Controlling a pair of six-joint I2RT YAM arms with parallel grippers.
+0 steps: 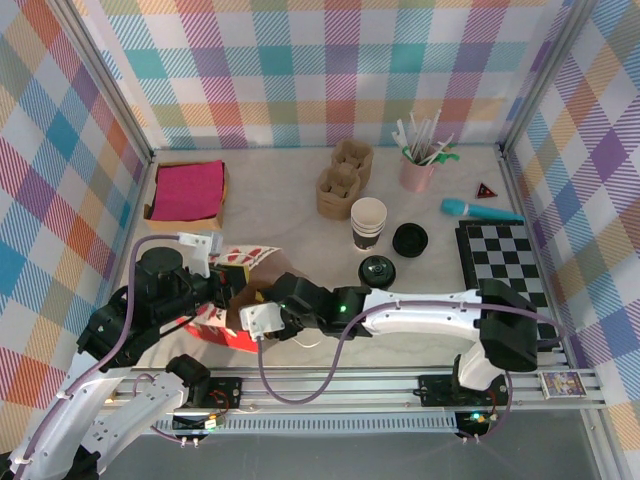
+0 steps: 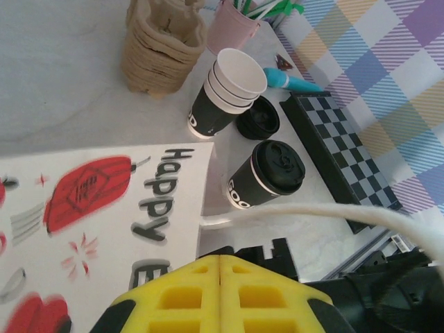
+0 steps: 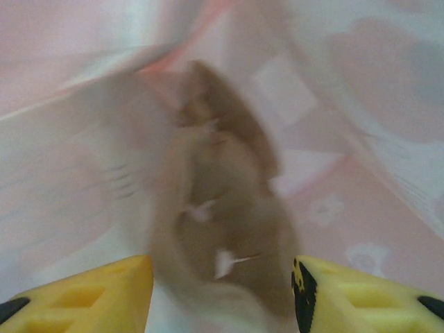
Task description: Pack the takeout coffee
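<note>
Left tool (image 2: 219, 262), pinching the red-printed white paper bag (image 2: 104, 208), should hold its mouth wide. Right tool (image 3: 220, 267), jaws apart inside, should reach on and grip the brown carrier before fetching the black-lidded paper cup (image 2: 267, 177).

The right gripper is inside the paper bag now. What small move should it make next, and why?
Probably move further into the paper bag and close the jaws on the brown carrier. The right gripper sits just inside, jaws apart, the brown carrier still ahead of the fingertips, not yet gripped. The left gripper pinches the bag's edge, and the lidded coffee cup stands on the table, not yet packed.
</note>
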